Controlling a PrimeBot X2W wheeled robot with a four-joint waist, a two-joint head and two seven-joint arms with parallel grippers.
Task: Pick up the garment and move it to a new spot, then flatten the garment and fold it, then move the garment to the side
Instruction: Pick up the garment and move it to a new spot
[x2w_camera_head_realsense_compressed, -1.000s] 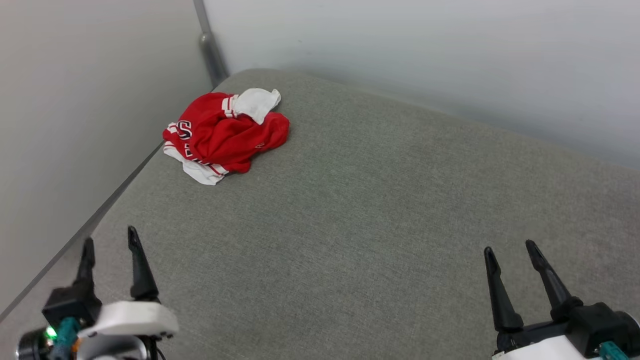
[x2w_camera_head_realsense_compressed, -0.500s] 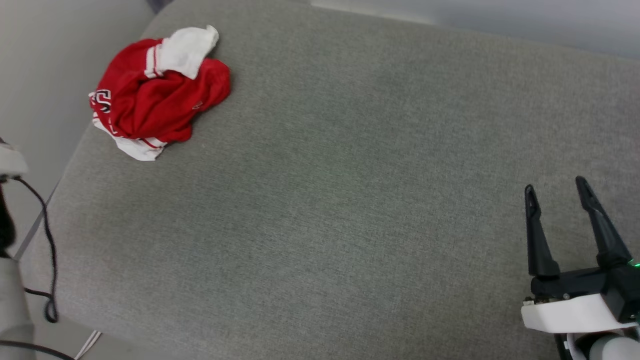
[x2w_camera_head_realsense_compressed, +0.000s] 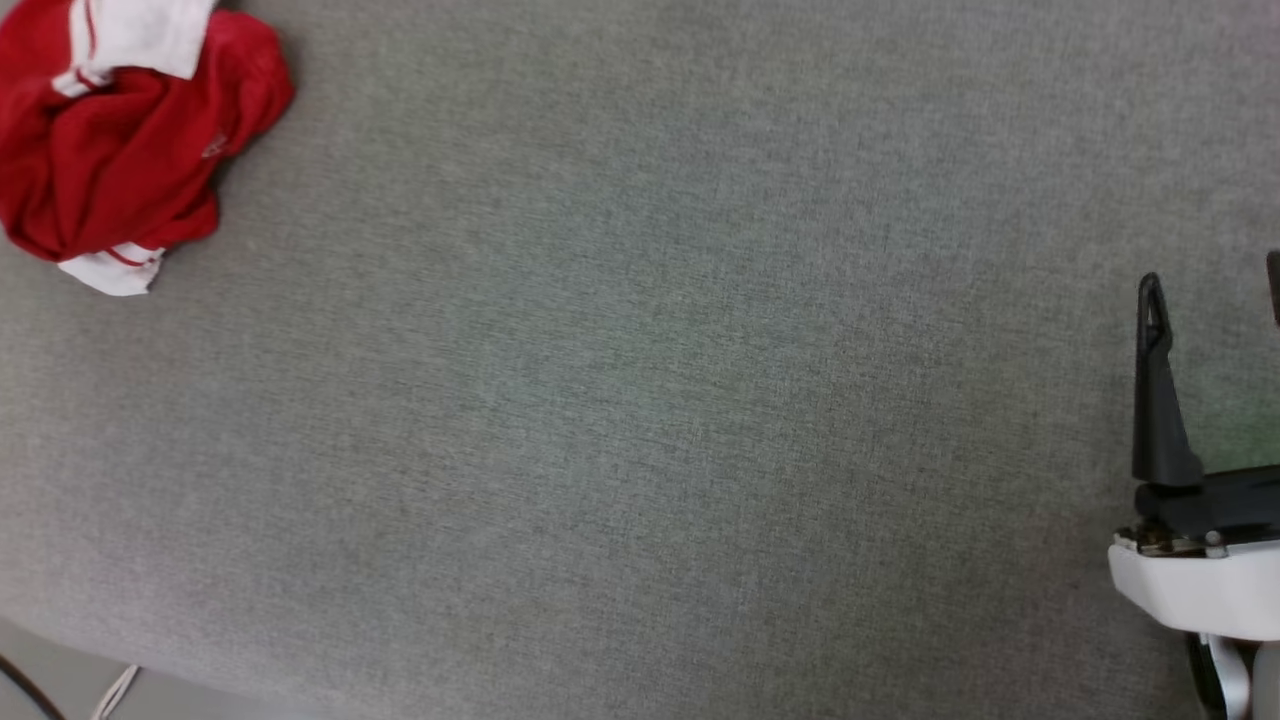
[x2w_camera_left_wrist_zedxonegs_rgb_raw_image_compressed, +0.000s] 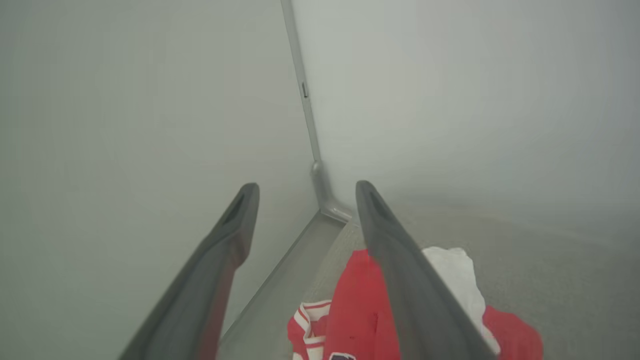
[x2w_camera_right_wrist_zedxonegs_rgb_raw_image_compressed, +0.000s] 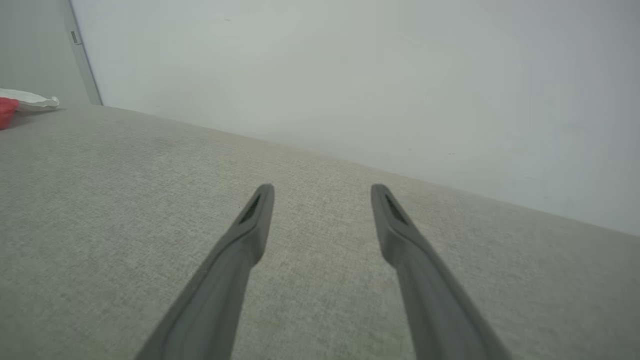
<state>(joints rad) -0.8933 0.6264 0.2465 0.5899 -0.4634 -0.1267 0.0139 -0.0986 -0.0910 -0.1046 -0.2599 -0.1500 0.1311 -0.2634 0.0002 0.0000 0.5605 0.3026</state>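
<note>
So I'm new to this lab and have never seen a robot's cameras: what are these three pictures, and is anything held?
This is a wheeled robot with two arms, each ending in two long dark fingers. One picture looks down from its head: a crumpled red and white garment lies at the upper left of a grey fabric surface, and one of the right fingers shows at the right edge. The other two come from wrist cameras looking along the fingers. The left fingers stand spread apart, with the garment just beyond them near a corner of pale walls; the right fingers stand spread over bare fabric. Nothing is held.
</note>
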